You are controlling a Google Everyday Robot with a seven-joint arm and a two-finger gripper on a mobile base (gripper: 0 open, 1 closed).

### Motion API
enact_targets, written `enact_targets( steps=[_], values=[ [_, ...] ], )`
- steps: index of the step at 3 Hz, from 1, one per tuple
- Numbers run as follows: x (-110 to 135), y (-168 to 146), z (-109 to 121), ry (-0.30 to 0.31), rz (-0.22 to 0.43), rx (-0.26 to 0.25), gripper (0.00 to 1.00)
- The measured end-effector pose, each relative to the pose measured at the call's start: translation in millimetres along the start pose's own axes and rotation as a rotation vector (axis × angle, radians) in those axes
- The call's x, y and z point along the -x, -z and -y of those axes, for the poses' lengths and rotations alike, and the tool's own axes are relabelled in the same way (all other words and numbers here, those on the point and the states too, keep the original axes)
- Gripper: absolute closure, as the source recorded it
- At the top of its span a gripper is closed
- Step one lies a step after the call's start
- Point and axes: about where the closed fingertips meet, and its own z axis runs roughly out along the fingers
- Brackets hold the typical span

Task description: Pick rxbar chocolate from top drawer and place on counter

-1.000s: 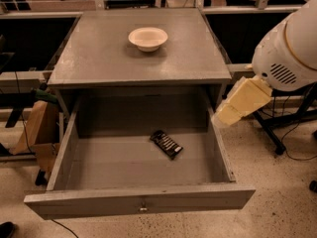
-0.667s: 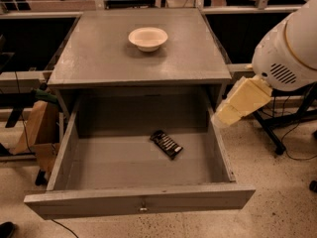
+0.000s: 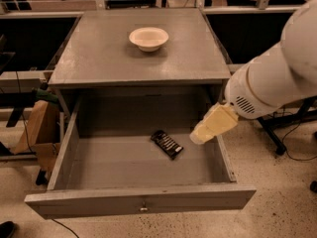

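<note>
The rxbar chocolate (image 3: 167, 144) is a black bar with pale print, lying flat and slanted on the floor of the open top drawer (image 3: 138, 202), right of centre. The drawer has a plain grey front with a small knob. The counter (image 3: 99, 48) is the grey cabinet top above it. My gripper (image 3: 202, 134), a cream-coloured piece at the end of the white arm (image 3: 267, 86), hangs over the drawer's right side, just right of the bar and above it, apart from it.
A cream bowl (image 3: 148, 38) stands on the counter toward the back. Cardboard pieces (image 3: 34, 133) lean left of the cabinet. A chair base (image 3: 277, 133) and cables lie on the floor to the right. The drawer's right wall (image 3: 224, 155) is below the gripper.
The arm has swung left and down. The gripper has moved from outside the drawer's right edge to over the drawer, close to the bar. The bar and bowl have not moved.
</note>
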Motion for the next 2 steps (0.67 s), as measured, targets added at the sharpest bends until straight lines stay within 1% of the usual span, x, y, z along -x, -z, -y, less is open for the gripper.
enact_targets(
  steps=[1,2],
  values=[
    [-12,-76,-21,-0.079,0.024,0.06,0.0],
    [-11,-148,-30,-0.138,0.064,0.08,0.0]
  ],
)
